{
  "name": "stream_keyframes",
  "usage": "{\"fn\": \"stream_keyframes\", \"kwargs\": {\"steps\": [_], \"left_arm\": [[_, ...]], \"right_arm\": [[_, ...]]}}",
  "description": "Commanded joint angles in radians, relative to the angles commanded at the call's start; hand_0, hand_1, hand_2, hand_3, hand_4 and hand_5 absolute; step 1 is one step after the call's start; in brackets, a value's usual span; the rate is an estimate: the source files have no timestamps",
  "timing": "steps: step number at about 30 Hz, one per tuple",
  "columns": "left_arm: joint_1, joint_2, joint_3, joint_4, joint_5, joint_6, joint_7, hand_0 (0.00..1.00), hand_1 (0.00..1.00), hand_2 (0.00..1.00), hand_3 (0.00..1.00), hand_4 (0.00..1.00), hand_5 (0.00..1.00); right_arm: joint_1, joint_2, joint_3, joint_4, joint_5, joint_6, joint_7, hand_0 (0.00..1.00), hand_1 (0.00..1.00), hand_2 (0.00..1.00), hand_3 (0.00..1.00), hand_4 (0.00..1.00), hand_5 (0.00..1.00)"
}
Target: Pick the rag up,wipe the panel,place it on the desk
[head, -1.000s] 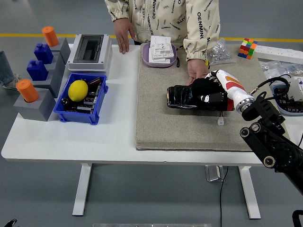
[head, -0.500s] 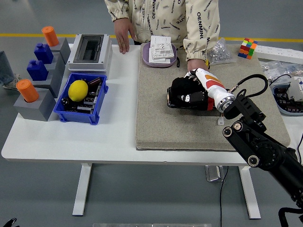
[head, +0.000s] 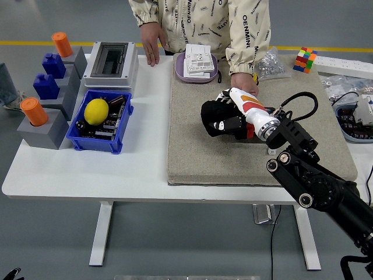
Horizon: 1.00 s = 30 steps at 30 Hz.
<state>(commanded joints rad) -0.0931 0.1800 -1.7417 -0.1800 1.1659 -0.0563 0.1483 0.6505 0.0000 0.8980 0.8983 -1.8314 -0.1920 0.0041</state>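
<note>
A black rag [head: 210, 114] lies bunched on the grey mat [head: 198, 157], left of its middle. My right hand [head: 226, 123] has its black fingers curled over the rag and pressed down on it, with the white and orange wrist trailing to the right. I cannot make out a panel under the rag. White switch panels [head: 198, 60] are stacked in a purple tray [head: 178, 72] at the mat's far edge. A person's hand [head: 243, 82] rests on the mat just behind my hand; their other hand [head: 152, 49] rests on the table.
A blue bin [head: 74, 137] holding a lemon [head: 96, 111] stands at the left, with a grey enclosure [head: 111, 61] behind it and grey blocks [head: 46, 119] bearing orange and blue pieces. A colour cube [head: 305, 59], a power strip [head: 344, 65] and cables sit at the right.
My right hand has slid leftward across the mat, bunching the black rag under it. The person's hands have stayed put.
</note>
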Motion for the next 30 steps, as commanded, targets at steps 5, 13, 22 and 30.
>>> {"fn": "stream_keyframes", "kwargs": {"steps": [5, 13, 22, 30], "left_arm": [[0.001, 0.003, 0.004, 0.000, 0.000, 0.000, 0.001, 0.723, 0.716, 0.767, 0.623, 0.686, 0.565], [-0.004, 0.006, 0.010, 0.000, 0.000, -0.002, -0.001, 0.723, 0.716, 0.767, 0.623, 0.686, 0.564], [0.000, 0.006, 0.007, 0.000, 0.001, 0.000, 0.001, 0.723, 0.716, 0.767, 0.623, 0.687, 0.566], [-0.001, 0.003, 0.003, 0.000, 0.003, -0.001, -0.002, 0.723, 0.716, 0.767, 0.623, 0.686, 0.565]], "right_arm": [[0.017, 0.000, -0.016, -0.003, 0.001, 0.001, 0.000, 0.329, 0.411, 0.454, 0.447, 0.911, 0.002], [0.041, 0.000, -0.033, 0.000, 0.000, 0.002, 0.000, 0.330, 0.411, 0.454, 0.446, 0.913, 0.002], [0.029, 0.000, -0.040, -0.009, 0.002, 0.004, 0.000, 0.332, 0.412, 0.454, 0.446, 0.916, 0.002], [0.014, 0.000, -0.032, -0.026, 0.001, 0.005, 0.000, 0.330, 0.412, 0.455, 0.448, 0.917, 0.002]]}}
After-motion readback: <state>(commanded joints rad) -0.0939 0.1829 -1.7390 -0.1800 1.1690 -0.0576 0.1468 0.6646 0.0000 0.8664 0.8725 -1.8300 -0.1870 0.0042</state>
